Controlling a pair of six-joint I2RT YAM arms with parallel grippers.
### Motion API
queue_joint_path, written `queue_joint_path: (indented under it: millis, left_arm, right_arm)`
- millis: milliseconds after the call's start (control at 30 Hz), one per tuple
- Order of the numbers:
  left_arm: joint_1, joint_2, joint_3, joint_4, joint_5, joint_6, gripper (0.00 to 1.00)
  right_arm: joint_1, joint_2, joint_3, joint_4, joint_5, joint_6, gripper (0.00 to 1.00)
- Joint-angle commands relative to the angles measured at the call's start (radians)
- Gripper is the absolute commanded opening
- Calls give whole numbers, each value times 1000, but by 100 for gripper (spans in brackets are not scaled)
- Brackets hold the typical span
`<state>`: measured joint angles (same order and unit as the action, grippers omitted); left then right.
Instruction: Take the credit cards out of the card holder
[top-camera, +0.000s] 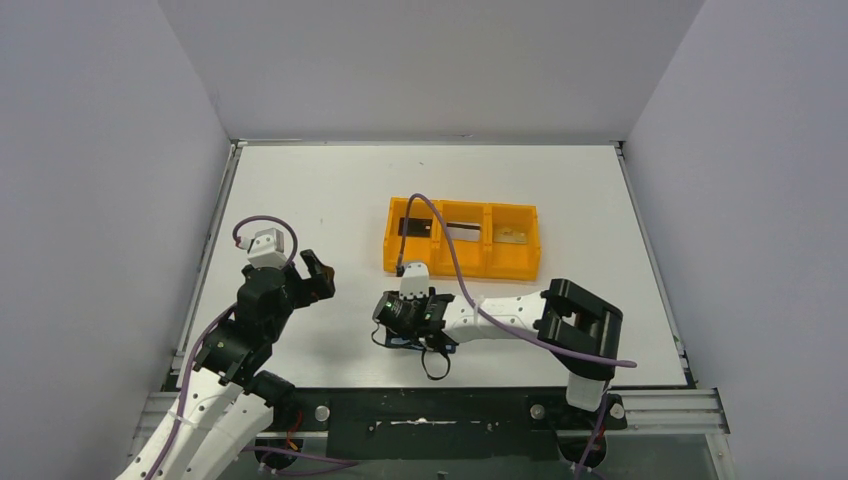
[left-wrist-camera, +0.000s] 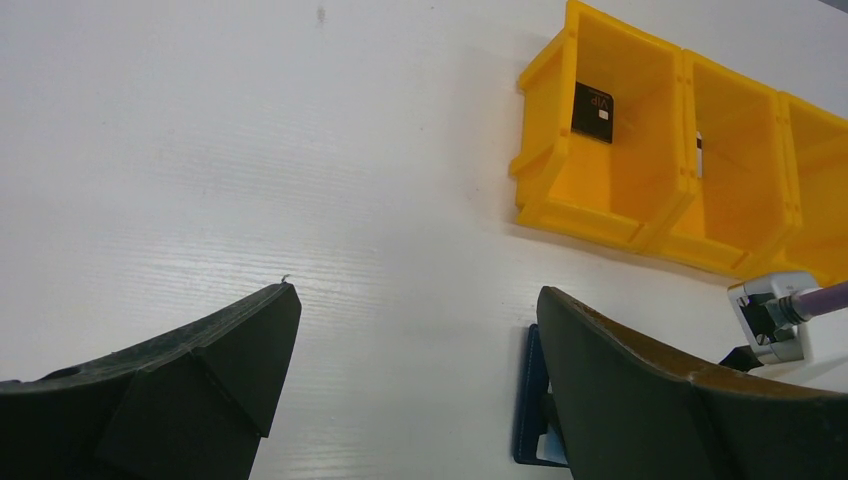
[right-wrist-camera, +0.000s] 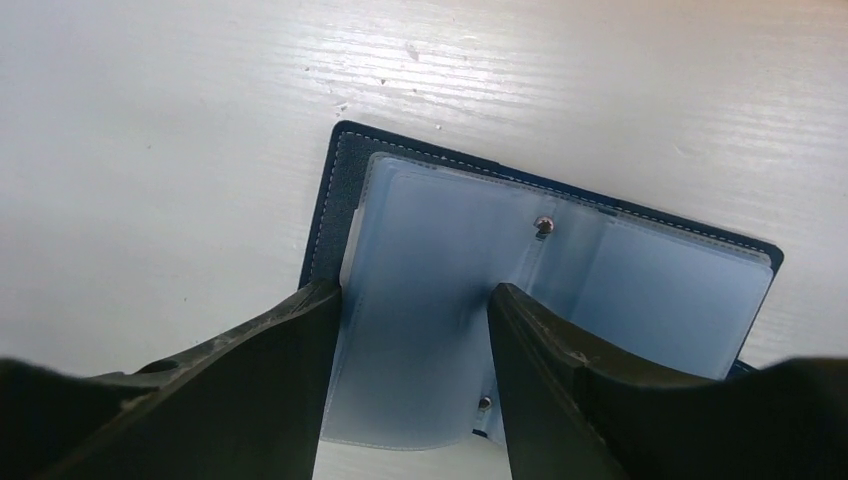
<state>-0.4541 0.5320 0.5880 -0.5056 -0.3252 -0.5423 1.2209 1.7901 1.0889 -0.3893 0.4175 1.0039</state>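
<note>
While your right gripper (right-wrist-camera: 415, 295) hangs low over the holder (right-wrist-camera: 650, 280), its fingers stand moderately apart and grip nothing. They straddle one sleeve page: one tip is at that half's outer edge, the other is close to the centre fold.

You can see the holder lying open and flat on the table (top-camera: 300, 190), with its navy cover down and its pale blue clear sleeves up. Two small rivets sit along the fold. The holder is at the near side of the table, in front of the tray (top-camera: 465, 262) and not touching it.

Look in the orange tray and you find one card to each compartment. A black card (left-wrist-camera: 592, 112) (marked VIP in the left wrist view) is in the left one. A striped card (top-camera: 462, 231) is in the middle and a pale card (top-camera: 512, 236) is on the right.

Your left gripper (left-wrist-camera: 417, 293) is spread wide and holds nothing. It is above bare table on the left, well apart from the holder, whose navy edge shows just beside one finger in that wrist view.
</note>
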Motion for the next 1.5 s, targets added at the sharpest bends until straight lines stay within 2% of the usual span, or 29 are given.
queue_joint_path:
  millis: [0,100,300,533,733,800,967,1100,1333,1467]
  left_arm:
    - [9,-1,27,32,14,-2,90]
    - [9,-1,27,31,14,-2,90]
    - [11,-1,28,30,14,-2,90]
    - [11,0,26,32,15,-2,90]
    - [12,0,26,32,17,-2,91]
    - [12,1,26,32,17,-2,90]
    - [12,8,26,32,18,-2,90]
    - [13,18,28,33,23,-2,90]
    - [13,37,30,29,25,-2,90]
    - [14,42,32,29,23,-2,90]
  right_arm:
    - [1,-7,26,-18,20,11,57]
    - [3,45,83,-119,44,49,64]
    - [5,112,132,-179,37,67,65]
    - [16,48,90,-108,42,34,40]
    - [15,-56,5,45,9,-19,31]
    - [15,-78,-14,79,-6,-36,31]
    - [15,-90,-12,86,-14,-60,43]
    - [18,-111,0,77,2,-85,58]
    - [17,-225,11,36,104,-132,76]
    - [1,-311,9,-21,181,-145,83]
